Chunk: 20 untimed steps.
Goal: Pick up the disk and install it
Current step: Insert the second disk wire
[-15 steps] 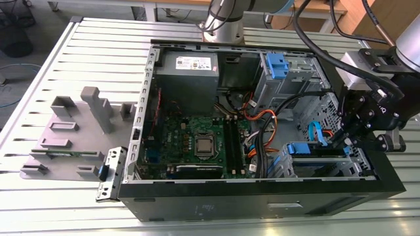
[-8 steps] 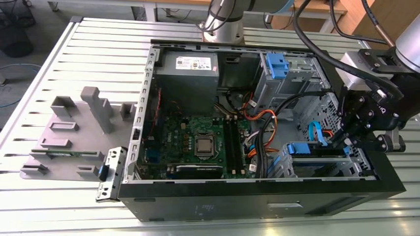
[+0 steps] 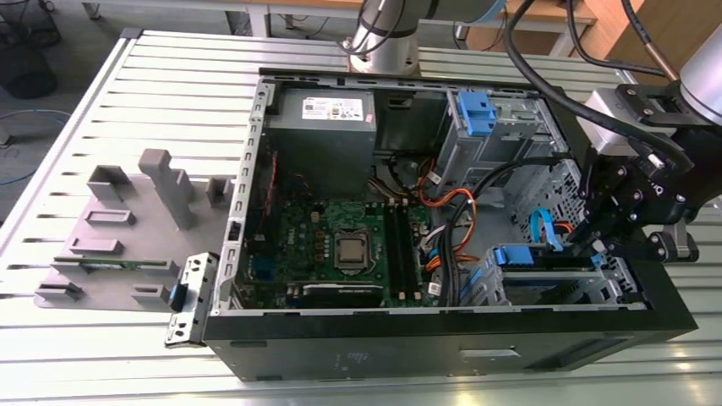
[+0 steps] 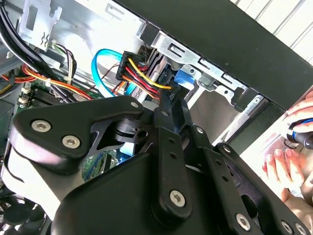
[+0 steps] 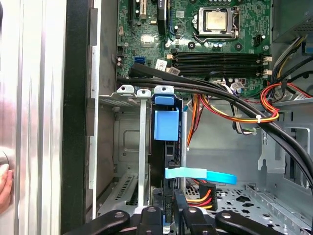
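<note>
A slatted metal workbench [image 3: 101,127] carries an open black computer case [image 3: 451,347], lying on its side with its innards exposed. Beside it, toward the exterior view's left, sits a grey fixture block [image 3: 124,228] with raised posts. Inside the case, a green motherboard [image 3: 338,245] fills the middle, a grey power supply [image 3: 321,118] sits above it, and a tall grey drive cage [image 3: 496,135] with a blue-tabbed bracket stands further along. My arm reaches in from the exterior view's right, and my gripper [image 3: 604,245] hangs over the low drive bay at the case's corner. The disk [image 5: 166,142] stands on edge in that bay, its blue carrier tab [image 5: 166,125] uppermost among the silver bay rails. My fingers [image 5: 178,203] are drawn narrow, close against the disk's end; whether they still pinch it I cannot tell. Thick black cables [image 5: 220,95], an orange-and-yellow wire bundle [image 5: 230,115] and a light-blue ribbon cable [image 5: 200,175] crowd the space just beside the bay. A person's hand [image 4: 293,161] rests outside the case wall.
</note>
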### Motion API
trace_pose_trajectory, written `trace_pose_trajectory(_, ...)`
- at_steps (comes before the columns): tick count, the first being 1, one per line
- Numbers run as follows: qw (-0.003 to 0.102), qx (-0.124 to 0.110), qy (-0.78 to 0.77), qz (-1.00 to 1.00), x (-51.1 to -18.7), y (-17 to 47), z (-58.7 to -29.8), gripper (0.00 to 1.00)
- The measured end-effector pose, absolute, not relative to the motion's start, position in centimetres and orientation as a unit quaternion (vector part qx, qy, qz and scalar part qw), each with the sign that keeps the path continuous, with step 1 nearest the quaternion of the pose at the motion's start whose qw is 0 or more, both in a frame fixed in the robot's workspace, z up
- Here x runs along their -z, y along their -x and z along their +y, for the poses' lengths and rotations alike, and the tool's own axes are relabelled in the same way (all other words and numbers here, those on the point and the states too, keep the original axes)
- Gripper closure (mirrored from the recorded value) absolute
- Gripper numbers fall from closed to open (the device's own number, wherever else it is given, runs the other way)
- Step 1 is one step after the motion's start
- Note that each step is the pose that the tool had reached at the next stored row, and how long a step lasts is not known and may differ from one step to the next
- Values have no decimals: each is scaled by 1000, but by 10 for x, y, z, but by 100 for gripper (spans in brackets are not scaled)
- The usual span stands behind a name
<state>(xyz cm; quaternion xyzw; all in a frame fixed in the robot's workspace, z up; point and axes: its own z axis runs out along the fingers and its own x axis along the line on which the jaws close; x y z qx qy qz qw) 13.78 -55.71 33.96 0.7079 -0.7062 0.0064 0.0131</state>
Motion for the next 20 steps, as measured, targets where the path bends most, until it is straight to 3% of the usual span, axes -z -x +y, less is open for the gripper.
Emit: trace_pose_trajectory(20,13,-6,-710,-704,-339,-143,-553,76)
